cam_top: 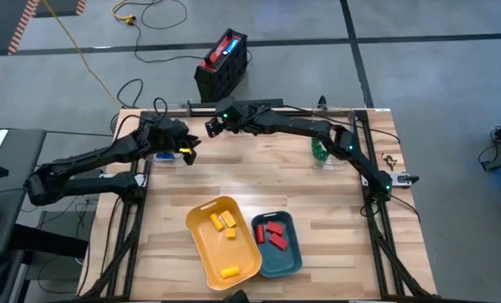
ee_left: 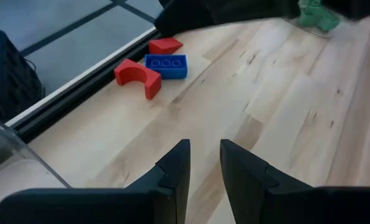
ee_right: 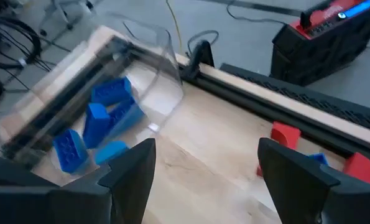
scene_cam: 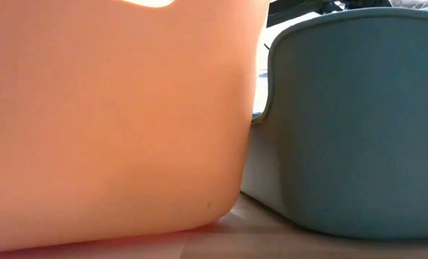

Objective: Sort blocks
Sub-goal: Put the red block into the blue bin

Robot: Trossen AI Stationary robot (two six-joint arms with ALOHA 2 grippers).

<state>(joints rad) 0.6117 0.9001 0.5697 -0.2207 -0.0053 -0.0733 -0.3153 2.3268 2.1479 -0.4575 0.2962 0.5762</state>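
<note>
Two trays: yellow tray [cam_top: 201, 252] and teal tray [cam_top: 290, 261] sit side by side at near edge of counter [cam_top: 258, 177], walls touching or almost. They fill the low view, so little else shows there.
Sorted so far: yellow blocks [cam_top: 225, 221] lie in yellow tray, red blocks [cam_top: 274, 233] in teal. Trays look to be assigned by colour, w/ teal taking reds.
Mid counter: bare wood betw. trays and arms, prob. kept free as carry lane.
Left tool [ee_left: 203, 149]: at far left of counter, fingers narrow w/ a slim gap, nothing seen betw. them. Small yellow bit shows by it in high view; can't tell what it is.
Right tool [ee_right: 203, 180]: reaches across far edge twd left side, fingers wide and empty. Looks set for a pick-up.
Loose blocks: red arch [ee_left: 138, 74], blue brick [ee_left: 166, 65] and a red wedge [ee_left: 165, 45] sit close together by far rail, just beyond right tool. Likely next targets.
Clear bin [ee_right: 150, 68]: far left corner, holds blue blocks [ee_right: 104, 118], so blues seem to go here.
Green blocks [cam_top: 319, 151]: clumped far right, near right arm.
Progress: partly done, reds and blue brick not yet sorted.
Beyond: black case [cam_top: 223, 63] on floor.
</note>
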